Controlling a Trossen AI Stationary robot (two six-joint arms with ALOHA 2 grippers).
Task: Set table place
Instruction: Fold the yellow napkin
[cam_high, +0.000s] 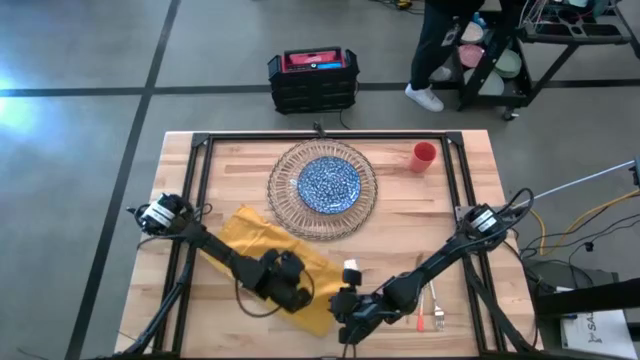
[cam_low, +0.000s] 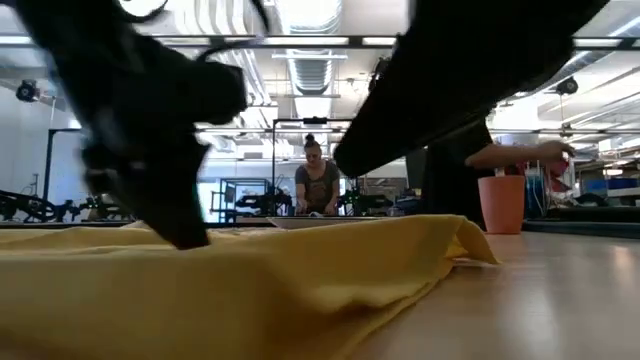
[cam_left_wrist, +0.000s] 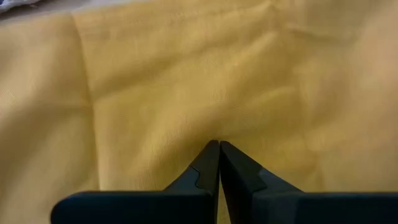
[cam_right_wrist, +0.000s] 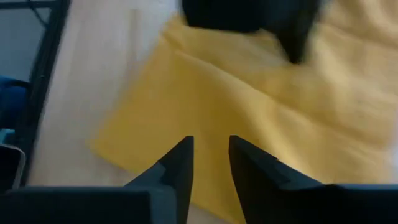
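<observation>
Left pincer (cam_left_wrist: 218, 144) pinching napkin (cam_left_wrist: 186, 81), plate (cam_high: 329, 183) on charger (cam_high: 290, 205)

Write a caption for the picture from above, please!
Both grippers, left and right, meet over the yellow napkin beside the blue plate.

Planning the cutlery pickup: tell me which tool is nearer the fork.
Right. The right tool sits at the napkin's near corner, a short way from the fork; the left tool is on the napkin, farther off.
</observation>
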